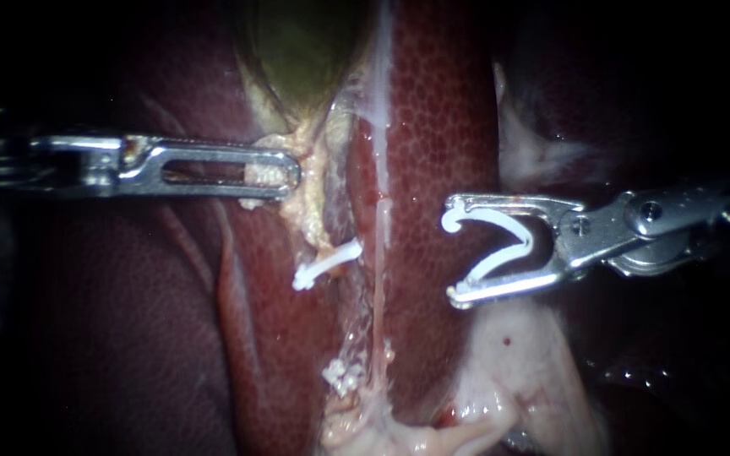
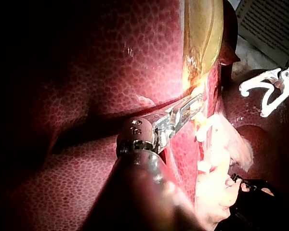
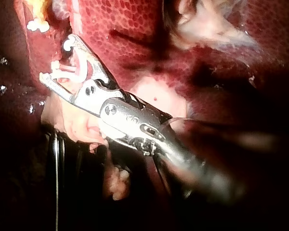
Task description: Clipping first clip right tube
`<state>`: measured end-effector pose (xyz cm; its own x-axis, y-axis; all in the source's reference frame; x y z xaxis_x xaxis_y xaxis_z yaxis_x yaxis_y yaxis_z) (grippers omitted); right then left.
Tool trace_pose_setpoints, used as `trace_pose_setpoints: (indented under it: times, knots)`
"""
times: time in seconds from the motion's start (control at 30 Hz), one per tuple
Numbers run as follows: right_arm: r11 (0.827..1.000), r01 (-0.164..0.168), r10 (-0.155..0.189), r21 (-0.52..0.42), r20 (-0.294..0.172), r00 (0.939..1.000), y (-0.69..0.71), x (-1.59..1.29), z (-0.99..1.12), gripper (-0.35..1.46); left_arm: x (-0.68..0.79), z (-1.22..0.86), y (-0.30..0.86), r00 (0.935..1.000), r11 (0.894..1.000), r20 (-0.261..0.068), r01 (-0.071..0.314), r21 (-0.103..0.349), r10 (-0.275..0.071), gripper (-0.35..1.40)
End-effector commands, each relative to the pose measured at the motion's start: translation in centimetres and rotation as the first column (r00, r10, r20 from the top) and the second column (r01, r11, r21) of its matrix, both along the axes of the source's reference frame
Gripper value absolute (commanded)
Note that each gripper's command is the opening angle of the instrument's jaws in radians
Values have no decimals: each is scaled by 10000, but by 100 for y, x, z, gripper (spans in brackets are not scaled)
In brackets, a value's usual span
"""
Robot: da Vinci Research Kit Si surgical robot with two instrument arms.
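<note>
Dark red liver (image 1: 441, 127) fills the whole view, wet and full of tiny spots. Nearest, low on the liver, sits a soft pale lump (image 1: 517, 371).

From that lump two thin tubes run up the middle of the liver, side by side, the right one whole, the left one cut through, with a gap between its ends. The right tube (image 1: 379, 287) is a thin pale line with nothing on it. The left tube (image 1: 321, 215) is thicker and yellowish. A closed clip (image 1: 327, 263), small and white, sits across the left tube and sticks out to the side.

My right instrument (image 1: 452, 251) comes in from the right. Its jaws stand wide apart, and each jaw holds one leg of an open clip (image 1: 524, 241). This white clip is bent like a V, with its mouth facing the right tube. It hangs over the liver beside that tube and is apart from it, not touching. The right wrist view shows the same wide jaws with the clip inside.

My left instrument (image 1: 291, 175) comes in from the left, a bit farther up. Its long jaws are pressed together and pinch some pale tissue (image 1: 264, 175) just under the gallbladder.

Farthest away is the gallbladder (image 1: 297, 51), green-brown and smooth, lying between two lobes of the liver.
</note>
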<state>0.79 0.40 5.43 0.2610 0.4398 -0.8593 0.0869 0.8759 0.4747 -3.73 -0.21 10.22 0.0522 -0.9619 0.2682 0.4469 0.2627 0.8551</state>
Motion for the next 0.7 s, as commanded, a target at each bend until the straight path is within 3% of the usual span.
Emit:
trace_pose_setpoints:
  times: [0.03, 0.4, 0.7]
  knots:
    - [10000, -4, 4, -1, 5, 10000, 0, 0, 1, 60, 4, -4, 3, 10000, 10000, -19, 58, 18, -58, -35]
    - [10000, -4, 4, -2, 5, 10000, 0, 1, 1, 60, 43, -35, 29, 9987, 9985, -30, 504, -191, -504, -35]
    - [10000, -6, 6, -1, 6, 10000, 0, 1, 1, 60, 53, -42, 32, 9980, 9976, -66, 624, -289, -626, -35]
